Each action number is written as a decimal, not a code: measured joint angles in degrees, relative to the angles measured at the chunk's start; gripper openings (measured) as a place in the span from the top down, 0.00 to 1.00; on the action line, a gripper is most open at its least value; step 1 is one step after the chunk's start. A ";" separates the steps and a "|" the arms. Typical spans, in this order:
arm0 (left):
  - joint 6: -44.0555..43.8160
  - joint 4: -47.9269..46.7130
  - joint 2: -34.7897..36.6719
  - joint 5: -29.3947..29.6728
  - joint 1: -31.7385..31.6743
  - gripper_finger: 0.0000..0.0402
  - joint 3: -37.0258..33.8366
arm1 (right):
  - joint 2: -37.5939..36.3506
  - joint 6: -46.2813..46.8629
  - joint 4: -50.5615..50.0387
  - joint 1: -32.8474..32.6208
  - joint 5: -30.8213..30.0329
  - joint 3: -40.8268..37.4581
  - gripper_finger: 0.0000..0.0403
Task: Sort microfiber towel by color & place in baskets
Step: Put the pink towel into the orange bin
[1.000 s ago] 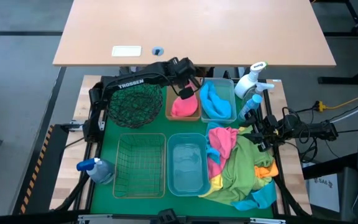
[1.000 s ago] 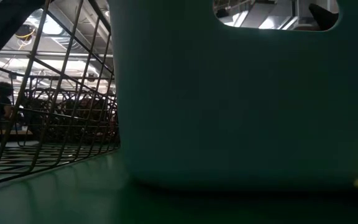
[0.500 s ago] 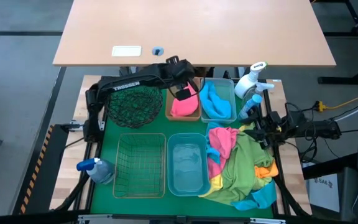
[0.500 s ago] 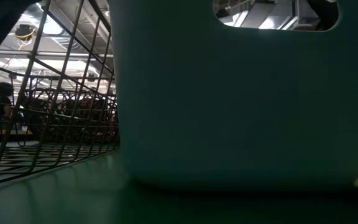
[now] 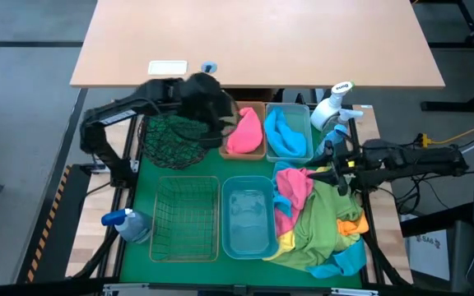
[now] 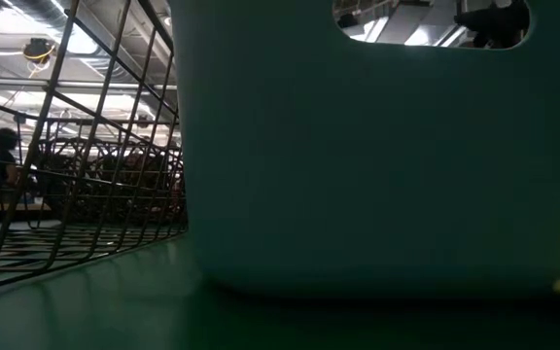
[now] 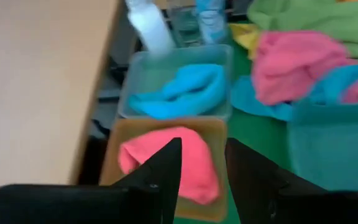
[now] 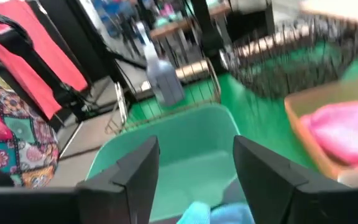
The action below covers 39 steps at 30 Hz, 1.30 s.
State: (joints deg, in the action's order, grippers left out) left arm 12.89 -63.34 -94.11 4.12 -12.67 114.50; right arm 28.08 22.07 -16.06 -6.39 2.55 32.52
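A pink towel (image 5: 243, 131) lies in the amber bin (image 5: 258, 106), and a blue towel (image 5: 285, 131) lies in the blue bin (image 5: 304, 117). A pile of pink, green, blue, orange and yellow towels (image 5: 319, 215) rests on the green mat at the right. My left gripper (image 5: 223, 123) hovers open and empty over the dark green mesh basket (image 5: 164, 144), beside the amber bin; its wrist view shows the pink towel (image 7: 179, 158) beyond the fingers. My right gripper (image 5: 329, 174) is open and empty above the pile's far edge. The wire basket (image 5: 186, 218) and the pale blue bin (image 5: 248, 215) stand near.
Spray bottles stand at the near left (image 5: 126, 224) and far right (image 5: 333, 105) of the mat. A wooden table (image 5: 253, 41) lies beyond the far edge. The low view is filled by the pale blue bin's wall (image 6: 377, 165) and the wire basket (image 6: 76, 194).
My left gripper has drawn back from the amber bin toward the table's left and now stands over the mesh basket; the pink towel stays in the bin. My right gripper has shifted a little toward the table's left over the pile.
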 joint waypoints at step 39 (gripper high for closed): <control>-12.34 33.62 33.01 -2.14 6.30 0.70 -55.54 | 31.55 30.18 -27.14 0.00 3.08 10.35 0.63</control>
State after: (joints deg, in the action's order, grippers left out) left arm 0.55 -29.71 -61.10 1.98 -6.36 58.96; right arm 59.63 52.26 -43.20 -6.39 5.63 42.87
